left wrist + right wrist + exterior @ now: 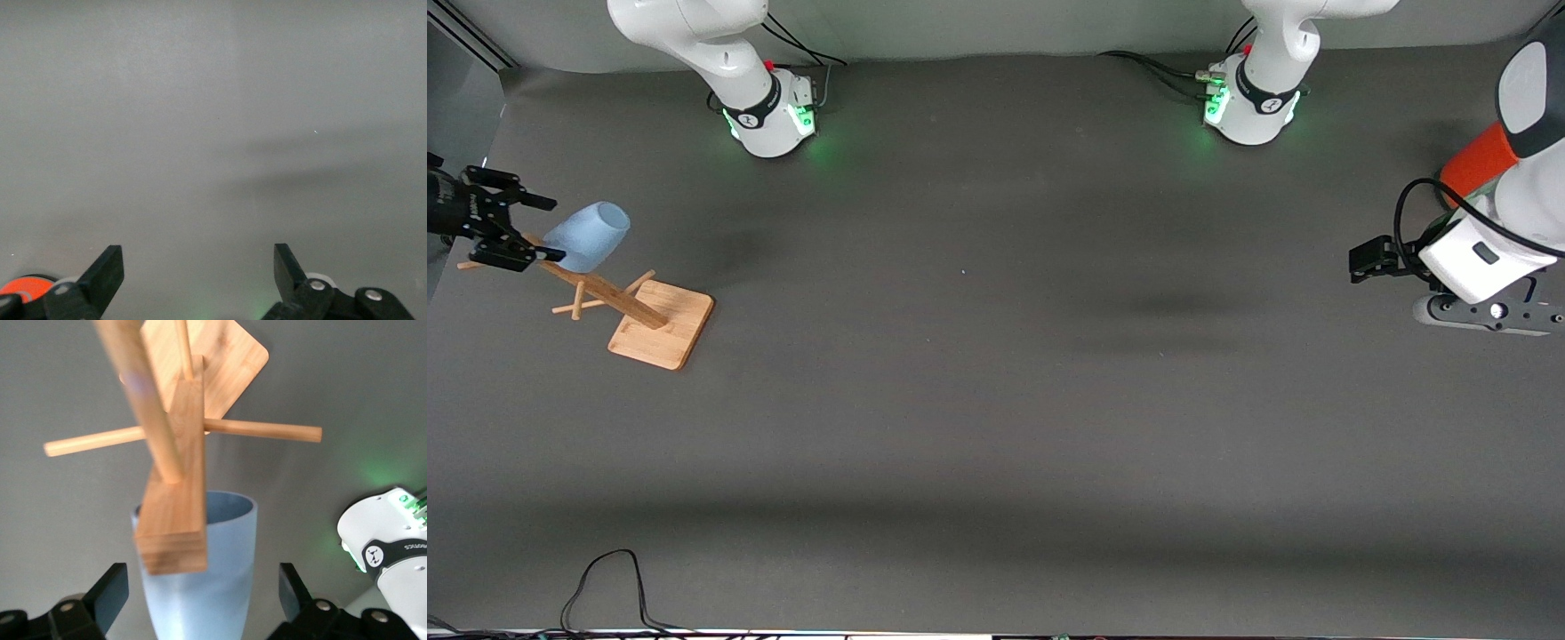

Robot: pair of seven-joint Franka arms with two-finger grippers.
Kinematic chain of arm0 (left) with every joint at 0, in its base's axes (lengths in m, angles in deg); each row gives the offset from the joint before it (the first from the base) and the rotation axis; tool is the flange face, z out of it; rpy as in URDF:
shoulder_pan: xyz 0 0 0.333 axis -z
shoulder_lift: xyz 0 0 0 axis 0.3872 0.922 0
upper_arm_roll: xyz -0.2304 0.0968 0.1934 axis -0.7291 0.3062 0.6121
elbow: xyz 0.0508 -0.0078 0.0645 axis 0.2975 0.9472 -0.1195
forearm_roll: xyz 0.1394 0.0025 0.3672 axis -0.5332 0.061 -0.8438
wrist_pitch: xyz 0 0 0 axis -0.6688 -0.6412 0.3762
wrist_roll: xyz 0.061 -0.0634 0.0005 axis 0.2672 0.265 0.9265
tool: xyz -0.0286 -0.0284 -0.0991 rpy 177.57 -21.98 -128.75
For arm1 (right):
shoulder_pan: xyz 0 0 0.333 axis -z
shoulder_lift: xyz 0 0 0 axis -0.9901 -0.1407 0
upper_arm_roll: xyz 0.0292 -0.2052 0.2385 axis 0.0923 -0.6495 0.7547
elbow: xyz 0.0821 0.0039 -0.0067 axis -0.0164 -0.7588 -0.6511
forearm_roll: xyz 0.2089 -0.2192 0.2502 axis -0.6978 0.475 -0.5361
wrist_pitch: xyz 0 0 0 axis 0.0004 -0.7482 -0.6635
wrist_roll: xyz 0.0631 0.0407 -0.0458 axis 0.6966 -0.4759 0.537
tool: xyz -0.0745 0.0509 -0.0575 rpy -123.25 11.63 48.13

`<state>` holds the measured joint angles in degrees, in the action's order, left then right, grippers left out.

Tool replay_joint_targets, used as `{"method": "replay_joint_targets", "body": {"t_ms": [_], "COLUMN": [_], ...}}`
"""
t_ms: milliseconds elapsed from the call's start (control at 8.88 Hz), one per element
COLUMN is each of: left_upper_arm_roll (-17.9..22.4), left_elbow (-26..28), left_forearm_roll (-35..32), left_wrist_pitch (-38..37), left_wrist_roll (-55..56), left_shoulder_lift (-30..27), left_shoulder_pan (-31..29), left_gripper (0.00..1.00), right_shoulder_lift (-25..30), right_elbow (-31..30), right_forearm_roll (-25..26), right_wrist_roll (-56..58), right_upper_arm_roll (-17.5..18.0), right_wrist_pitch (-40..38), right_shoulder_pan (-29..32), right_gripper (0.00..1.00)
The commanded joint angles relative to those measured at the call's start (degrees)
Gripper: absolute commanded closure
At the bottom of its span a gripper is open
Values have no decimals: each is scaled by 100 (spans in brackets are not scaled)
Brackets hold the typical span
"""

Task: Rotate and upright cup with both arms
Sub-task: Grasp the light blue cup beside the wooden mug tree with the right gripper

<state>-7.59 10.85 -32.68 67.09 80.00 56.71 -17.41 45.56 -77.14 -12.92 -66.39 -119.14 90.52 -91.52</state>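
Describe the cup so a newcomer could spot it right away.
Look toward the right arm's end of the table, where a wooden rack stands. The cup hangs on it, between the open right gripper fingers: pale blue, smooth, handleless, unlike the bare wood.

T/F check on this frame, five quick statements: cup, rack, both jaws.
1. The cup stands upright on the table. False: it hangs tilted on a peg of the wooden rack.
2. The right gripper has open jaws at the cup's narrow base. True.
3. The left gripper is shut on the orange-red can. False: its jaws are open and empty, over bare table at the left arm's end.
4. The rack stands toward the right arm's end of the table. True.
5. The cup is orange. False: it is pale blue.
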Motion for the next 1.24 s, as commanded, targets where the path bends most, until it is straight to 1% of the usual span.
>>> {"method": "replay_joint_targets", "body": {"t_ms": [0,113,225,563,676,789,901,1014,1127], "left_upper_arm_roll": [22,22,22,22,22,22,22,22,22], "left_elbow": [147,147,138,130,130,121,121,121,121], "left_forearm_roll": [-73,-73,-73,-73,-73,-73,-73,-73,-73], "left_wrist_pitch": [88,79,70,52,52,44,44,44,35], "left_wrist_roll": [-7,-7,-7,-16,-7,-16,-16,-16,-16], "left_shoulder_lift": [-155,-155,-146,-146,-146,-146,-146,-146,-146], "left_shoulder_pan": [43,43,43,51,51,51,51,51,60], "left_gripper": [0,0,0,0,0,0,0,0,0], "right_shoulder_lift": [308,325,326,326,326,326,326,352,430], "right_elbow": [-421,-466,-466,-440,-440,-422,-387,-344,-256], "right_forearm_roll": [-233,-252,-243,-339,-357,-357,-357,-366,-366], "right_wrist_roll": [-265,-265,-265,-265,-274,-335,-414,-571,-825], "right_upper_arm_roll": [9,9,17,61,61,61,61,79,183], "right_wrist_pitch": [210,219,219,219,211,211,176,106,-86], "right_shoulder_pan": [-32,-32,-32,-50,-50,-58,-59,-67,-67], "right_gripper": [0,0,5,51,61,67,69,69,69]}}
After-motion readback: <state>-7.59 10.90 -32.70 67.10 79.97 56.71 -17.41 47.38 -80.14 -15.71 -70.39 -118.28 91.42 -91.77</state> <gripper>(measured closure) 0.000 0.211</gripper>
